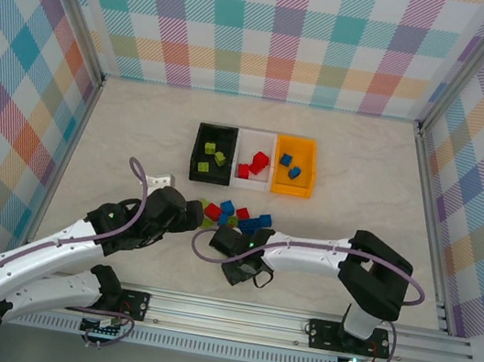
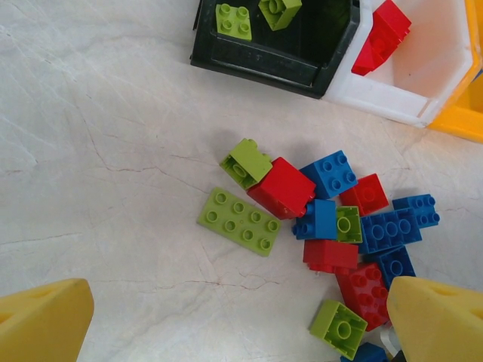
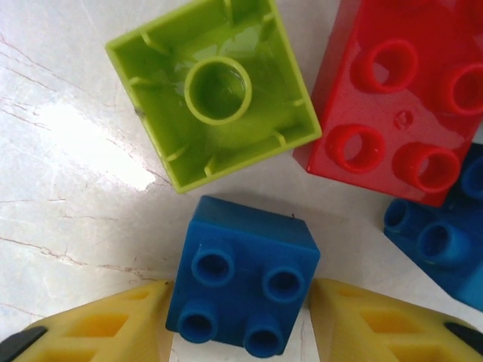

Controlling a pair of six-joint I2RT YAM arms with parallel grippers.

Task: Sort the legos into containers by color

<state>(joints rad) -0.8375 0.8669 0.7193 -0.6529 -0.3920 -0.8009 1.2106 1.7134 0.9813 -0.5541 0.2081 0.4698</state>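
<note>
Top view, bins: black bin (image 1: 217, 129) holds lime bricks, white bin (image 1: 250, 145) holds red, orange bin (image 1: 299, 189) holds blue.
Top view, pile: loose legos (image 1: 234, 214) lie on the table (image 1: 139, 127) near the bins, just beside both grippers.
Left wrist, fingers: the left gripper (image 2: 240, 320) is spread wide and released above the pile.
Right wrist, fingers: the right gripper (image 3: 241, 324) is half open around a blue brick (image 3: 243, 275), which sits on the table beside an upturned lime brick (image 3: 211, 90).

From above, the right hand (image 1: 236, 245) sat over the near edge of the pile (image 1: 234, 215), and we couldn't make out how its jaws stood or what lay beneath. At its wrist, both fingers (image 3: 113, 324) ran off the bottom edge; whether they pinched the blue brick (image 3: 243, 275) we couldn't tell. The red brick (image 3: 392, 98) was cropped top and right. At the left wrist, the orange bin (image 2: 460, 124) showed just a corner.
</note>
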